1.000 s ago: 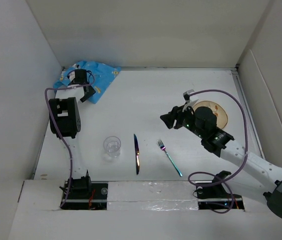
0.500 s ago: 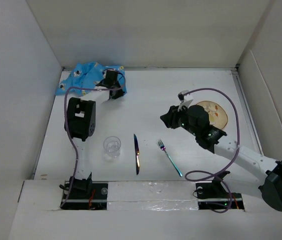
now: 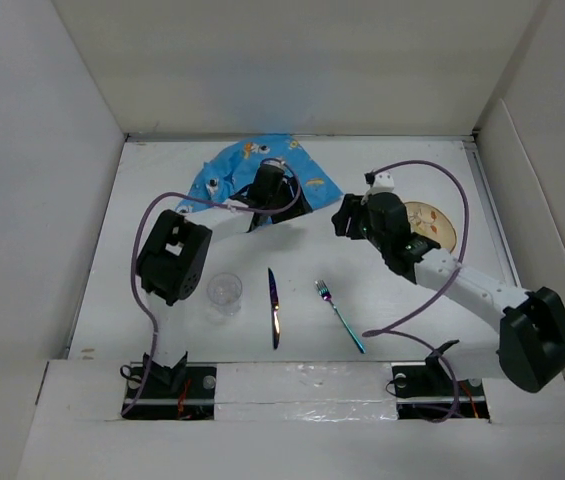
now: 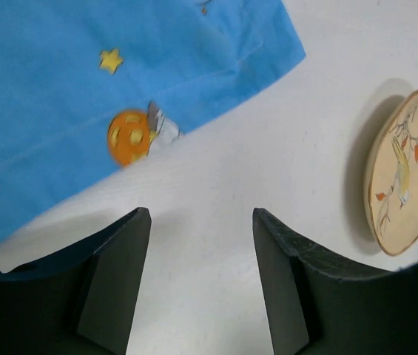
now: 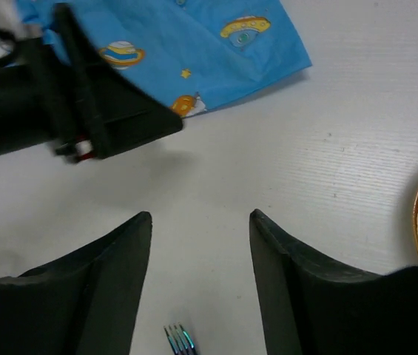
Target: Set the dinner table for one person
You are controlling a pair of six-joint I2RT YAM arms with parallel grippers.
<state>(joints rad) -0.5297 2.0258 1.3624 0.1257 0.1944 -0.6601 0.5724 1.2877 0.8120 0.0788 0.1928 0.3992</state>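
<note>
The blue cartoon-print placemat (image 3: 252, 165) lies spread at the back middle of the white dinner table (image 3: 412, 170). My left gripper (image 3: 294, 204) hovers over the mat's near right edge, open and empty (image 4: 200, 214), with the placemat (image 4: 83, 89) just beyond its fingers. My right gripper (image 3: 341, 217) hangs open and empty (image 5: 200, 214) just right of the mat, between it and the patterned plate (image 3: 432, 226). A clear glass (image 3: 225, 291), a knife (image 3: 274, 306) and an iridescent fork (image 3: 339, 316) lie in a row near the front.
White walls enclose the table on the left, back and right. The plate (image 4: 405, 170) sits close to the right wall. The fork's tines (image 5: 180, 340) show just below my right fingers. The arms stay apart at the mat's right corner (image 5: 290, 59).
My left gripper pulled the placemat from the back left corner to the back middle, then opened and let it go. My right gripper turned and lowered a little beside the plate.
</note>
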